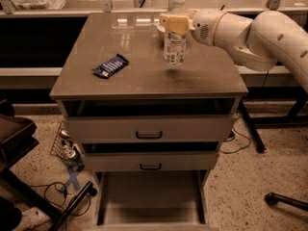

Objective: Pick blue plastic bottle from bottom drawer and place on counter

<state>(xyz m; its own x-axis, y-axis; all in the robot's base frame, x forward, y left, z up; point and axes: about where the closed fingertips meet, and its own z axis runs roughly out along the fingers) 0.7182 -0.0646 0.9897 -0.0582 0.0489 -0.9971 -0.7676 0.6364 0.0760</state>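
Note:
The blue plastic bottle is clear with a white cap and a pale label. It hangs upright a little above the counter, over its back right part. My gripper comes in from the right and is shut on the bottle's upper body. The bottom drawer is pulled out below and its flat floor is bare.
A flat blue snack wrapper lies on the counter's left side. A white bowl sits at the back, mostly behind the bottle. The two upper drawers stand slightly open. Cables and a chair base lie on the floor at left.

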